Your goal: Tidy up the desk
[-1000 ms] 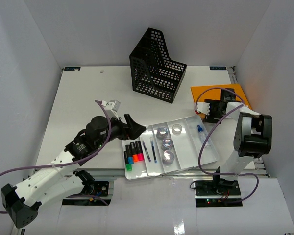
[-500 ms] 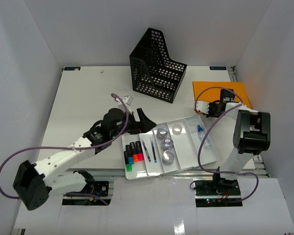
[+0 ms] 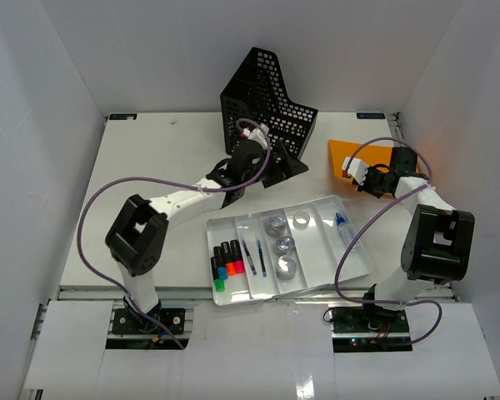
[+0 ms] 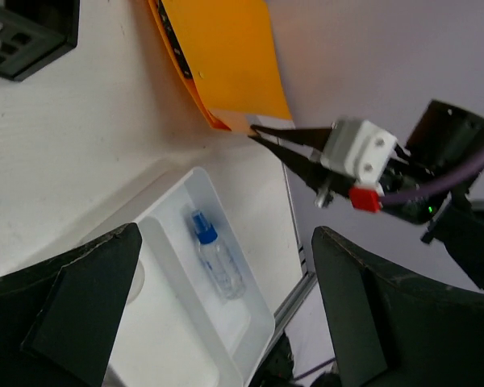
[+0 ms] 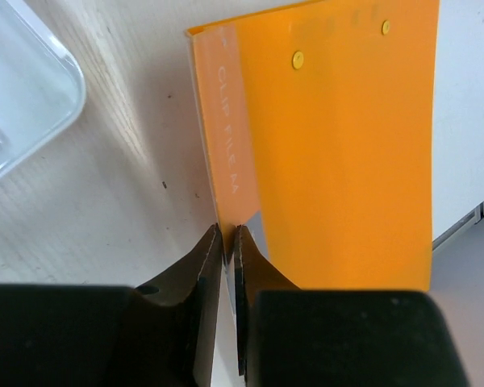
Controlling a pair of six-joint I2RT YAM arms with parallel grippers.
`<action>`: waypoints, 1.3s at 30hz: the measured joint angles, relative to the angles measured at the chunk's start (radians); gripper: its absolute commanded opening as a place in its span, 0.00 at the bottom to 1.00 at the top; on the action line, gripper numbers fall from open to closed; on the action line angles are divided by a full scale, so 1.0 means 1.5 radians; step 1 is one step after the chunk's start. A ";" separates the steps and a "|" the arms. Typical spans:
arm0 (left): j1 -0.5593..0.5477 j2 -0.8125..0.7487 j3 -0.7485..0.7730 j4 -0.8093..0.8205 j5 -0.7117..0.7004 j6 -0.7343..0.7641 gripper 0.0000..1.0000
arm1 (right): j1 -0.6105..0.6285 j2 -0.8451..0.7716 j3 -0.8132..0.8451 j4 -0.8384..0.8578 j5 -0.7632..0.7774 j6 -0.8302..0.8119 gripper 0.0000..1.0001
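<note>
On the white desk (image 3: 150, 183), an orange clip file (image 3: 375, 152) sits tilted at the far right, its near edge held up off the desk. My right gripper (image 3: 347, 172) is shut on its near corner. The right wrist view shows both fingertips (image 5: 214, 242) pinching the file's (image 5: 339, 145) edge between them. The left wrist view shows that same pinch (image 4: 254, 131) on the file (image 4: 226, 64). My left gripper (image 3: 290, 164) hovers open by the base of the black mesh file holder (image 3: 262, 100), with nothing between its fingers (image 4: 73, 314). It looks down on the tray's end compartment.
A white compartmented tray (image 3: 360, 242) sits at the front centre with coloured markers (image 3: 227, 262), pens, tape rolls (image 3: 282, 246) and a small blue-capped bottle (image 4: 218, 262). White walls close in the desk on three sides. A metal rail runs along the front edge.
My right gripper has closed on the orange file's corner. My left arm has swung from beside the tray out to the far side, up against the black file holder, still open.
</note>
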 measured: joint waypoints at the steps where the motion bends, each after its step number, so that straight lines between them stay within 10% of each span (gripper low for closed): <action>1: 0.000 0.032 0.029 0.005 0.003 -0.007 0.98 | 0.000 -0.007 0.000 -0.005 -0.008 0.004 0.08; 24: -0.004 0.476 0.502 -0.021 0.134 -0.155 0.89 | 0.001 -0.134 -0.027 -0.076 -0.131 0.053 0.08; 34: -0.008 0.528 0.550 -0.015 0.192 -0.207 0.09 | 0.046 -0.170 -0.048 -0.075 -0.135 0.085 0.12; 39: -0.008 0.526 0.543 0.005 0.208 -0.218 0.00 | 0.051 -0.176 -0.048 -0.091 -0.132 0.120 0.51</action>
